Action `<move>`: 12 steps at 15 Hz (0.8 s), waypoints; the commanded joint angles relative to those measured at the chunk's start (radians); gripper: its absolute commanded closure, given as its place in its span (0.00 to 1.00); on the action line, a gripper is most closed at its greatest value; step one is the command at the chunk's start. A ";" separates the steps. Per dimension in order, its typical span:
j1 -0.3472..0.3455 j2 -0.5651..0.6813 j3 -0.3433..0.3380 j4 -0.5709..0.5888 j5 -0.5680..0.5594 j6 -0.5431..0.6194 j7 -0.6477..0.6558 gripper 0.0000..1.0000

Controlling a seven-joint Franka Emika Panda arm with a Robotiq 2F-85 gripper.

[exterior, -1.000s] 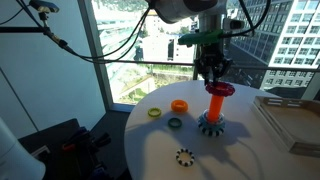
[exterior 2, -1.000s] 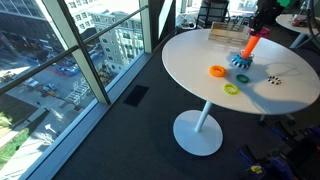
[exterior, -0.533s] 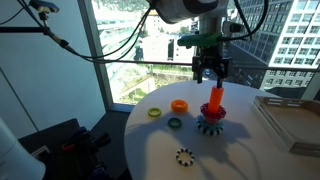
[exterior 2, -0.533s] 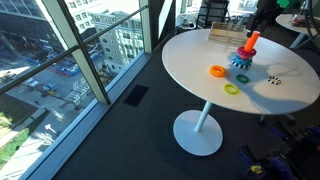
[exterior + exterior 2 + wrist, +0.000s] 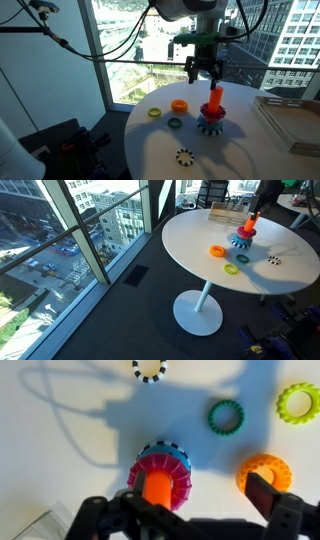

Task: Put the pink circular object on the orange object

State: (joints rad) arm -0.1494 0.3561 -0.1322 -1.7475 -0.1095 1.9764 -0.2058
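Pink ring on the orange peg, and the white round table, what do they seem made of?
Pink ridged ring: probably moulded plastic, matte; uniform saturated colour, toothed rim. Orange peg: likely the same plastic, evenly coloured. White round table: smooth, even white top, maybe laminate or painted; cannot tell which.

In an exterior view you are looking from close in, well above tabletop height, across the round white table (image 5: 150, 140) toward the window (image 5: 125, 60). In an exterior view you are looking down from far off and high at the whole table (image 5: 195, 240), with the window (image 5: 60, 240) running alongside. The wrist view is facing straight down, very near. All three views are sharing the orange peg (image 5: 216, 97) (image 5: 251, 221) (image 5: 157, 488).
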 commanded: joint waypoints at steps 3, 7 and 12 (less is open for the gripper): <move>-0.020 -0.091 0.027 -0.038 0.024 -0.150 -0.140 0.00; -0.014 -0.166 0.024 -0.084 0.021 -0.249 -0.178 0.00; -0.003 -0.295 0.015 -0.187 0.004 -0.288 -0.153 0.00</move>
State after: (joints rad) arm -0.1495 0.1652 -0.1198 -1.8481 -0.1040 1.6914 -0.3609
